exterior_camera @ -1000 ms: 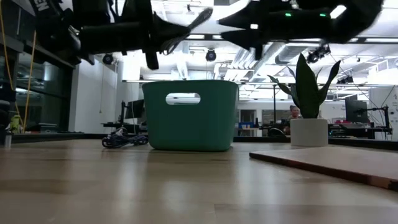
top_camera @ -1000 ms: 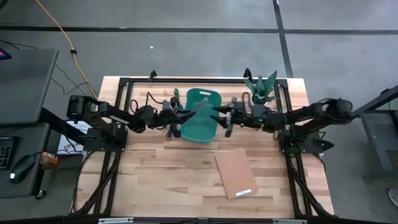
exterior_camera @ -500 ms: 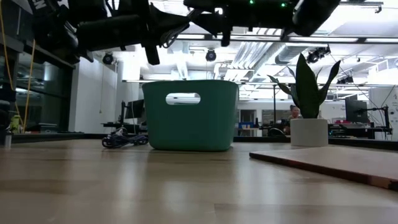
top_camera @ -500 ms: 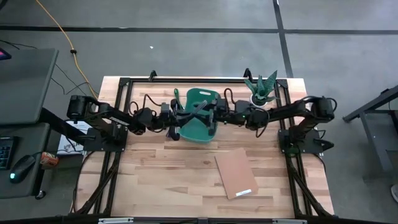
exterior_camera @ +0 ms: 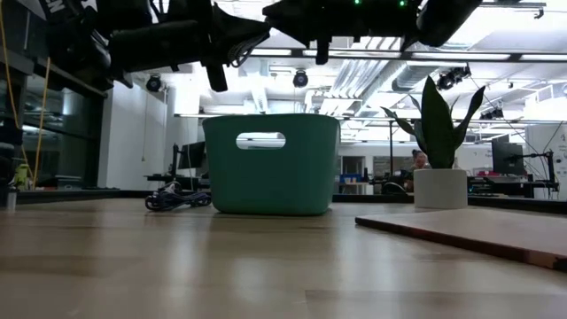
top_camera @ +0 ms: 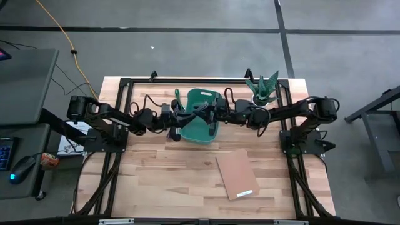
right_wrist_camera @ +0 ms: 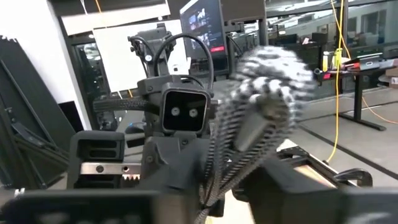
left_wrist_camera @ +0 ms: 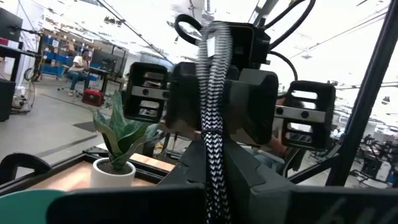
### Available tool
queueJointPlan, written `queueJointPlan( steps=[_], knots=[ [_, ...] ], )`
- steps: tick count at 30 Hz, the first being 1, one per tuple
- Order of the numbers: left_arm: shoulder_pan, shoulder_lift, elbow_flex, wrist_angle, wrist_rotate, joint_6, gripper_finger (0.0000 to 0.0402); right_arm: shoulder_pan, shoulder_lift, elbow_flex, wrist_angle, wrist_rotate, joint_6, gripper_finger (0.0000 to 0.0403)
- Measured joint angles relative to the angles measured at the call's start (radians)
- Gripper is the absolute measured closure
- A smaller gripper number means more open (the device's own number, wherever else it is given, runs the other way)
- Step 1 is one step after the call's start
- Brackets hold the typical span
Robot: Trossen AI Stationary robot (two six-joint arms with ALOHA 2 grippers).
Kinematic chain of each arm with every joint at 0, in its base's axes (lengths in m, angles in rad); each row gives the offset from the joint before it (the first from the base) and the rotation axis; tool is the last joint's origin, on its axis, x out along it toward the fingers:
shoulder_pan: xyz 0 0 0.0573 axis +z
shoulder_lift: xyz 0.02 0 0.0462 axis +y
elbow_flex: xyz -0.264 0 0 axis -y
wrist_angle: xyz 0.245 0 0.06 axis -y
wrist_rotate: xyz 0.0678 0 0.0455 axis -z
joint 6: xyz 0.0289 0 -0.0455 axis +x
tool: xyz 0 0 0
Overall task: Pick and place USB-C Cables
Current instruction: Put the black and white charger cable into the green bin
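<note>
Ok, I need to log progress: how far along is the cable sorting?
Done: cannot tell, the teal plastic bin's inside is hidden. In hand: the left end effector is shut on a grey braided cable bundle above the bin, meeting the right end effector there. Left: a dark purplish cable bundle lies on the wooden table beside the bin; the others are not visible.

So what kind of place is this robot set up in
Most likely a robotics lab or workshop: a butcher-block table framed by the rig, a bare concrete floor with a trailing yellow cable, and desks with monitors behind.
</note>
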Motion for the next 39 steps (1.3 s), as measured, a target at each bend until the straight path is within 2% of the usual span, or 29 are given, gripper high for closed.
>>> queueJointPlan(
  steps=[1, 3, 6, 11, 16, 21, 25, 29, 33, 39],
  knots=[
    [0.000, 0.000, 0.000, -0.001, 0.000, 0.000, 0.0393, 0.000, 0.000, 0.000, 0.000, 0.000, 0.000, 0.0367],
    [0.000, 0.000, 0.000, -0.007, -0.001, 0.000, 0.0383, 0.000, 0.000, 0.000, -0.004, 0.001, -0.006, 0.0387],
    [0.000, 0.000, 0.000, -0.034, -0.001, 0.000, 0.0364, 0.000, -0.001, 0.000, -0.034, 0.019, -0.004, 0.0375],
    [0.005, 0.000, -0.001, -0.058, -0.003, 0.008, 0.0314, -0.001, -0.008, 0.000, -0.068, 0.031, -0.033, 0.0393],
    [0.032, -0.045, -0.013, -0.114, 0.002, 0.017, 0.0248, -0.015, -0.096, -0.001, -0.263, 0.087, -0.041, 0.0396],
    [0.072, -0.223, -0.073, -0.251, 0.012, 0.064, 0.0191, -0.010, -0.221, -0.001, -0.519, 0.156, -0.061, 0.0396],
    [0.097, -0.409, -0.131, -0.379, 0.018, 0.094, 0.0167, 0.012, -0.307, -0.001, -0.689, 0.217, -0.069, 0.0398],
    [0.109, -0.582, -0.177, -0.520, 0.127, 0.117, 0.0164, 0.039, -0.381, -0.004, -0.788, 0.265, -0.070, 0.0398],
    [0.109, -0.713, -0.196, -0.679, 0.217, 0.121, 0.0169, 0.057, -0.453, -0.076, -0.778, 0.272, -0.071, 0.0399],
    [0.098, -0.797, -0.197, -0.755, 0.220, 0.121, 0.0172, 0.029, -0.554, -0.240, -0.599, 0.231, -0.078, 0.0402]
  ],
)
